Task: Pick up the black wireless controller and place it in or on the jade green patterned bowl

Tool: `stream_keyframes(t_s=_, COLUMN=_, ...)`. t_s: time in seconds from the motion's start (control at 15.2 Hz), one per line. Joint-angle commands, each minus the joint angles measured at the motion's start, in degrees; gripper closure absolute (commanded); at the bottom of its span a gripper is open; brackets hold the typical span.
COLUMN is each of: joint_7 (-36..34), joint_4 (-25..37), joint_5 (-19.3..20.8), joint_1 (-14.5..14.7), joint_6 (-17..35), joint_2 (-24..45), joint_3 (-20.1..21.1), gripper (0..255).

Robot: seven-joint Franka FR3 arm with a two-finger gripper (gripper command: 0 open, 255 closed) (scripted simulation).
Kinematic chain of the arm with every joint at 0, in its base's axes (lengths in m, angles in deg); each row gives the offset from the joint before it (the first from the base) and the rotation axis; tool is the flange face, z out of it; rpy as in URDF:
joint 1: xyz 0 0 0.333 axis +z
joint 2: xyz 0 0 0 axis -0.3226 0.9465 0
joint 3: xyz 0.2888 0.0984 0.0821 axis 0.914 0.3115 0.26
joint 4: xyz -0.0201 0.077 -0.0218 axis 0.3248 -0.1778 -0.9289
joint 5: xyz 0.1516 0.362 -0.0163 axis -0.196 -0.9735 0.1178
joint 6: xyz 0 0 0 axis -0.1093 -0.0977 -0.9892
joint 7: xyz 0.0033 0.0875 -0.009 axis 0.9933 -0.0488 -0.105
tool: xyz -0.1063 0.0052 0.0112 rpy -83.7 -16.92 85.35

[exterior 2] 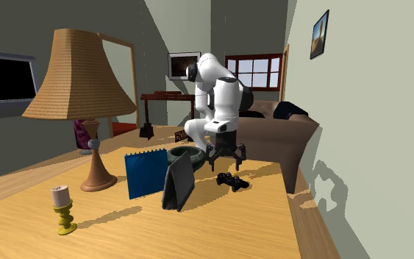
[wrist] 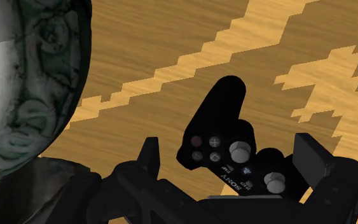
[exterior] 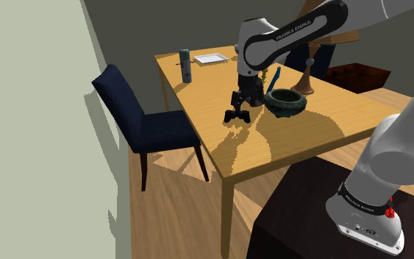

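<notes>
Item: black controller, lying flat on the wooden desk around its middle, toward the edge where the chair is standing; not yet lifted. Jaws: hanging spread just above it, one to each side of its body and touching neither, apparently lining up for a pinch across the middle. Green patterned bowl: standing upright close beside the controller, apart from it, serving as the drop point.

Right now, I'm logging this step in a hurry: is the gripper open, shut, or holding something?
Gripper: open, fingers apart on either side of the black controller, which lies on the table, not held.
</notes>
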Motion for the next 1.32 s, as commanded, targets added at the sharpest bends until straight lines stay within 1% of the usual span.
stream_keyframes(t_s=0.0, joint_7=0.0, joint_4=0.0, joint_5=0.0, joint_1=0.0, joint_6=0.1, joint_2=0.1, joint_3=0.0, gripper=0)
stream_keyframes(t_s=0.2, joint_7=0.0, joint_4=0.0, joint_5=0.0, joint_1=0.0, joint_6=0.1, joint_2=0.1, joint_3=0.0, gripper=0)
stream_keyframes(t_s=0.26, joint_7=0.0, joint_4=0.0, joint_5=0.0, joint_1=0.0, joint_6=0.1, joint_2=0.1, joint_3=0.0, gripper=255)
stream_keyframes(t_s=0.86, joint_7=0.0, joint_4=0.0, joint_5=0.0, joint_1=0.0, joint_6=0.1, joint_2=0.1, joint_3=0.0, gripper=255)
stream_keyframes(t_s=1.12, joint_7=0.0, joint_4=2.0, joint_5=0.0, joint_1=0.0, joint_6=-3.1, joint_2=-1.1, joint_3=0.0, gripper=255)
stream_keyframes(t_s=1.19, joint_7=0.0, joint_4=1.5, joint_5=0.0, joint_1=0.0, joint_6=-2.2, joint_2=-0.8, joint_3=0.0, gripper=255)
stream_keyframes(t_s=1.25, joint_7=0.0, joint_4=1.5, joint_5=0.0, joint_1=0.0, joint_6=-2.2, joint_2=-0.8, joint_3=0.0, gripper=0)
